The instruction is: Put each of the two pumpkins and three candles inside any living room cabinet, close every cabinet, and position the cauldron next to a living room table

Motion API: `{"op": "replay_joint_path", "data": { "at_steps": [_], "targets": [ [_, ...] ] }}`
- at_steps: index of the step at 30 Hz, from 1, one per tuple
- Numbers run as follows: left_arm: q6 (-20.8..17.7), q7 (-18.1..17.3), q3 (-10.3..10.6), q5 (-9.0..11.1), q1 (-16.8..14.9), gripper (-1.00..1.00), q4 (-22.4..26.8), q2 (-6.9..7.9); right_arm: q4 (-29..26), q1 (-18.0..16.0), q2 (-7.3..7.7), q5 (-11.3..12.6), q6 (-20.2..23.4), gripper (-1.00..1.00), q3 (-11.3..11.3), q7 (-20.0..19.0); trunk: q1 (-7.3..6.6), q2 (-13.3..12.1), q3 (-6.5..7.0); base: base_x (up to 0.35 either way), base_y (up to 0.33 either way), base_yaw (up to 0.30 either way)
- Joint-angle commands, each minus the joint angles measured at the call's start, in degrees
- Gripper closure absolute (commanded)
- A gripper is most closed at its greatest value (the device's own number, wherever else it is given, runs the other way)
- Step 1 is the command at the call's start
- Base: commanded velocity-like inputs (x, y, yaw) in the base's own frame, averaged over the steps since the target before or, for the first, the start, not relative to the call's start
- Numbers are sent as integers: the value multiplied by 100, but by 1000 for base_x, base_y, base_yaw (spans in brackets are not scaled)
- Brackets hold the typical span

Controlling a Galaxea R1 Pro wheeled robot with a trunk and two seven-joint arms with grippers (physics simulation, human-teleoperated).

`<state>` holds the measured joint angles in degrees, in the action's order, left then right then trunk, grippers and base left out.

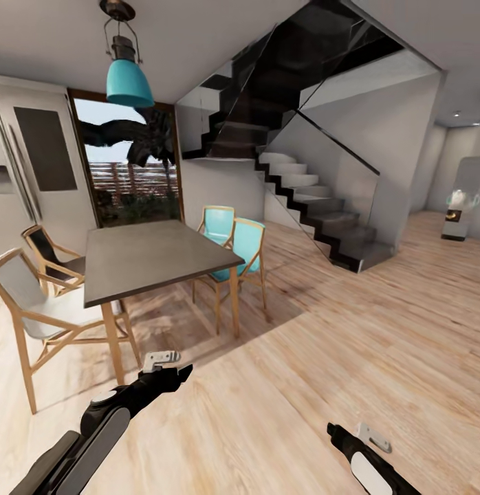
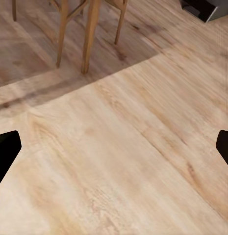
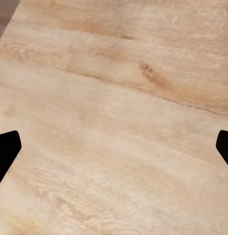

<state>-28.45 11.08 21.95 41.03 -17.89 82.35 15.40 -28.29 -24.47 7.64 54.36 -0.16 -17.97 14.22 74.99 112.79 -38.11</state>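
Observation:
I am in a dining area beside a staircase; the pumpkins, candles, cabinet, cauldron and living-room table are out of view. My left arm (image 1: 130, 405) reaches forward low at the left, near the dining table's front leg. My left gripper (image 2: 114, 152) is open over bare plank floor, its black fingertips (image 2: 6, 152) far apart with nothing between them. My right arm (image 1: 364, 460) sits low at the right. My right gripper (image 3: 114, 152) is open too, over bare floor.
A grey-topped dining table (image 1: 157, 258) with wooden legs stands front left, ringed by wooden chairs (image 1: 243, 258) with teal, white or dark seats. A dark staircase (image 1: 315, 206) with a glass balustrade rises behind it. Light wood floor (image 1: 350, 344) stretches right toward a further room.

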Motion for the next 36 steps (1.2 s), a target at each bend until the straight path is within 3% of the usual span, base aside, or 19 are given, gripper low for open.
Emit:
{"op": "replay_joint_path", "data": {
  "at_steps": [1,36],
  "targets": [
    [-8,54,11,61,-4,-100,10,6,-10,-5,5,40,-2,-100,-49,47,3,3,-2,304,150,-272],
    [-6,52,11,54,-4,-100,10,6,-10,-5,8,18,-75,-100,-49,46,3,3,148,302,155,-272]
  ]
}}
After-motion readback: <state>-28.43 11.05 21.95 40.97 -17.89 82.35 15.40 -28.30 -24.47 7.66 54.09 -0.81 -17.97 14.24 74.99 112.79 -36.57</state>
